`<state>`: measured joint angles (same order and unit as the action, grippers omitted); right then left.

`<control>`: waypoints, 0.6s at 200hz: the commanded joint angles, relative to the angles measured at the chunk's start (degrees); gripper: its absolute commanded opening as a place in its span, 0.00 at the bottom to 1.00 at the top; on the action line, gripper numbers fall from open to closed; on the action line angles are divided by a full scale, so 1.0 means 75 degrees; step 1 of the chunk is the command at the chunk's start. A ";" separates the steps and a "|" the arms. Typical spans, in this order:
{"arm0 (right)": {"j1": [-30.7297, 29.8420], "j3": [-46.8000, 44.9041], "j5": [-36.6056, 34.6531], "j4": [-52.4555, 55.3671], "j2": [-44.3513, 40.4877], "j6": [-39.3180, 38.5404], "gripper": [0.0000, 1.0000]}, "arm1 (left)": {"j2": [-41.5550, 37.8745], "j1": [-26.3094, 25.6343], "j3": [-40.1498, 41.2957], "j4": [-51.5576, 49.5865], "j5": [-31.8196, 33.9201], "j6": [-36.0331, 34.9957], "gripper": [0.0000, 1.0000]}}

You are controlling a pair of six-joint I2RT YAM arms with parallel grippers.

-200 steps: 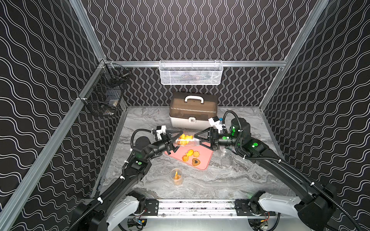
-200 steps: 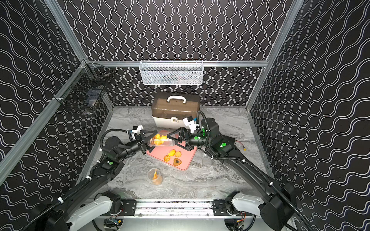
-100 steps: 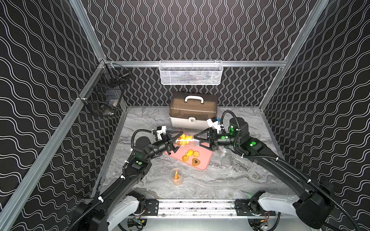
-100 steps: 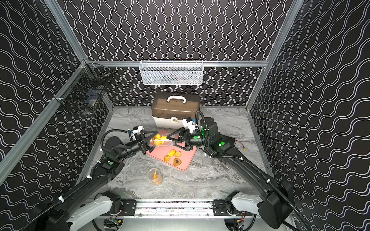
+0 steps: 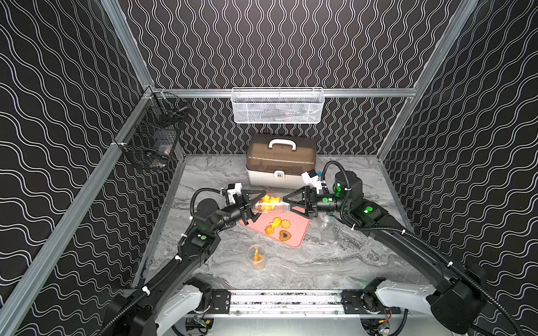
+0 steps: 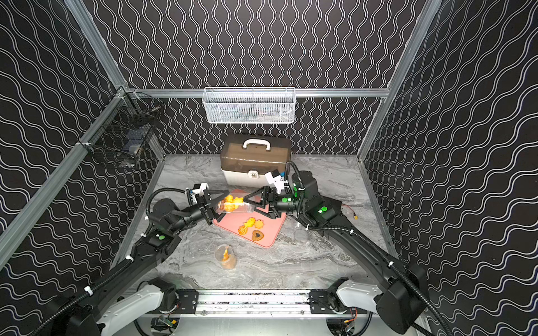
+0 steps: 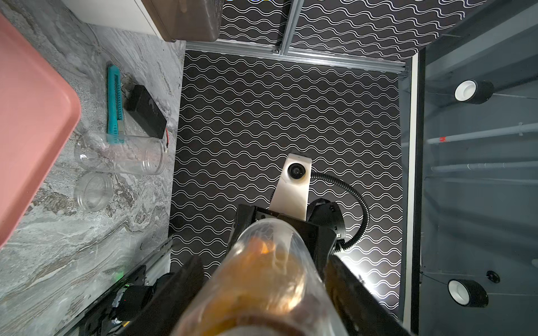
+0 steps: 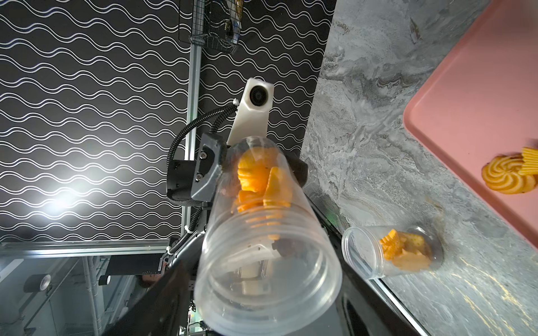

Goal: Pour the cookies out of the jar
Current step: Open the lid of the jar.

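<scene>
The right gripper (image 5: 287,205) has closed in around the lidded mouth of the jar (image 5: 277,207), though I cannot tell whether it grips, while the left gripper (image 5: 261,203) pinches its base, the cookies (image 5: 269,201) bunched inside above the pink tray (image 5: 300,227).

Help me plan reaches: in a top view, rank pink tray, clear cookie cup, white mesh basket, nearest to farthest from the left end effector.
1. Flat pink plastic tray, by the left end effector.
2. Small clear plastic cup of cookies, out front.
3. White wire-mesh basket, on the back wall.

Black jointed arms (image 5: 201,241) with green dots (image 5: 369,208), white bases (image 5: 401,292), ribbed cables (image 7: 366,216).
</scene>
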<state>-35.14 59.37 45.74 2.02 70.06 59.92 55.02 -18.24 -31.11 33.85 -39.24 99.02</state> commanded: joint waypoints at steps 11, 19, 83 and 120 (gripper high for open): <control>0.0000 -0.0047 0.0019 -0.0393 -0.0035 0.0121 0.76 | -0.0006 0.0001 -0.0048 0.0559 -0.0123 0.0197 0.67; 0.0003 -0.0053 0.0019 -0.0404 -0.0034 0.0120 0.75 | -0.0006 -0.0006 -0.0041 0.0564 -0.0112 0.0203 0.67; 0.0029 -0.0077 -0.0022 -0.0335 -0.0048 0.0046 0.73 | -0.0017 -0.0006 -0.0001 0.0556 -0.0120 0.0193 0.67; 0.0083 -0.0053 -0.0103 0.0068 -0.0184 -0.0285 0.73 | -0.0050 -0.0006 0.0012 0.0527 -0.0117 0.0209 0.67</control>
<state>-34.72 58.85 45.50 1.89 69.54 59.77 55.02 -18.24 -31.05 33.89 -39.22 99.04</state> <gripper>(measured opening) 0.727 0.668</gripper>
